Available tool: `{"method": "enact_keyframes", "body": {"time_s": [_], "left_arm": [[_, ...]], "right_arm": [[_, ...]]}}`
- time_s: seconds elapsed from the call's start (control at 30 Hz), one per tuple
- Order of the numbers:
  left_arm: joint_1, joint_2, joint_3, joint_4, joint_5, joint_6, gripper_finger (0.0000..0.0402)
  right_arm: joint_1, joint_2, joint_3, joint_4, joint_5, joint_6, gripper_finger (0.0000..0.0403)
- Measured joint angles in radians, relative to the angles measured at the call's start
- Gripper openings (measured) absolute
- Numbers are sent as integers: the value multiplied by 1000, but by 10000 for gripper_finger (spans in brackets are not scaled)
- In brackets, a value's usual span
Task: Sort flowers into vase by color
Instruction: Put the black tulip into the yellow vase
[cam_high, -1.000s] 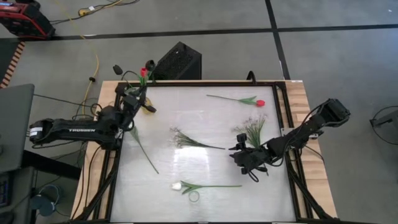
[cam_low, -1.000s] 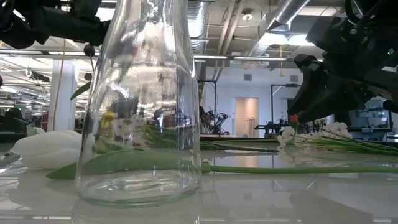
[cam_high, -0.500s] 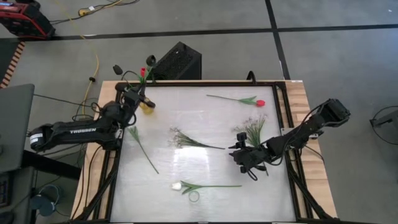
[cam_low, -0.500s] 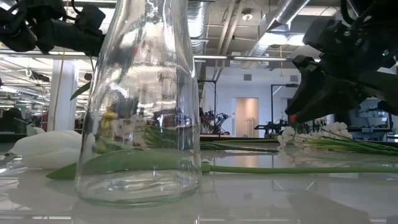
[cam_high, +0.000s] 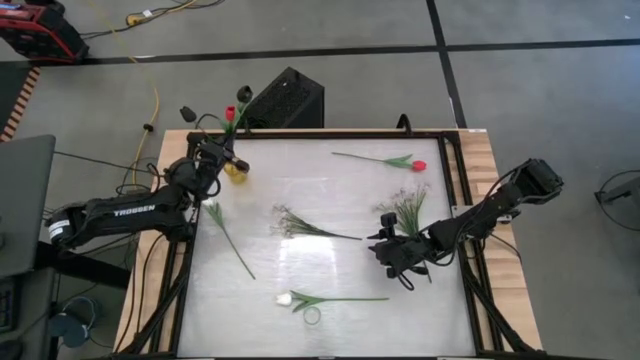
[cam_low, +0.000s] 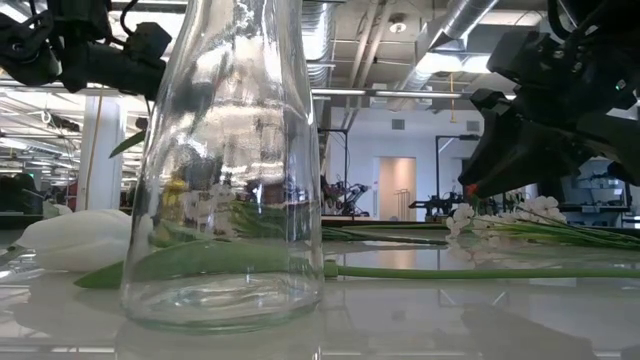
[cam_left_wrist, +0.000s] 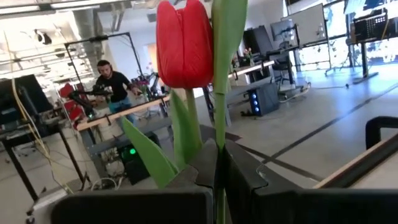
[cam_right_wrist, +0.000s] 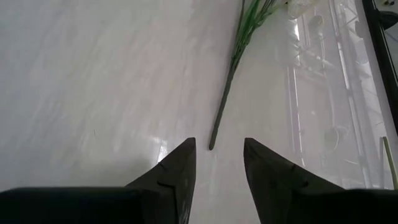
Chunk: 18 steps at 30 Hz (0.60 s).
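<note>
My left gripper (cam_high: 220, 155) is at the far left, shut on a dark tulip whose head (cam_left_wrist: 183, 43) stands above the fingers, beside a red tulip. Beside it is a small yellowish vase (cam_high: 236, 171), with another dark tulip (cam_high: 187, 112) rising nearby. My right gripper (cam_right_wrist: 217, 149) hovers open over the table's right half. Its fingertips stand on either side of the stem end (cam_right_wrist: 212, 144) of a white-blossom sprig (cam_high: 300, 225) without touching it. A clear vase (cam_low: 230, 170) stands near the front edge, and a white tulip (cam_high: 285, 298) lies beside it. My left gripper pinches the dark tulip's green stem between its two fingers, below the head. The fingers reach out about level, and the flower stands upright above them. The lower stem is hidden by the gripper.
Another red tulip (cam_high: 418, 165) lies at the far right and a second sprig (cam_high: 408, 205) by my right arm. A long green stem (cam_high: 232, 243) lies on the table near my left arm. A black box (cam_high: 288, 98) sits beyond the far edge.
My left arm has swung about its base and sunk a little, shifting the dark tulip slightly by the yellowish vase. The tulip stays upright in the shut fingers.
</note>
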Motion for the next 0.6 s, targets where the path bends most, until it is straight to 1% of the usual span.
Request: {"method": "enact_keyframes", "body": {"time_s": [0.23,0.47,0.6], "left_arm": [[0,0,0,-26,-17,-31,0],[-2,-1,0,-62,-139,-72,0],[-25,-1,0,-64,-165,-54,0]], "right_arm": [[0,0,0,-5,0,-2,159],[0,0,0,-29,0,-2,159],[0,0,0,-29,0,-2,159]]}}
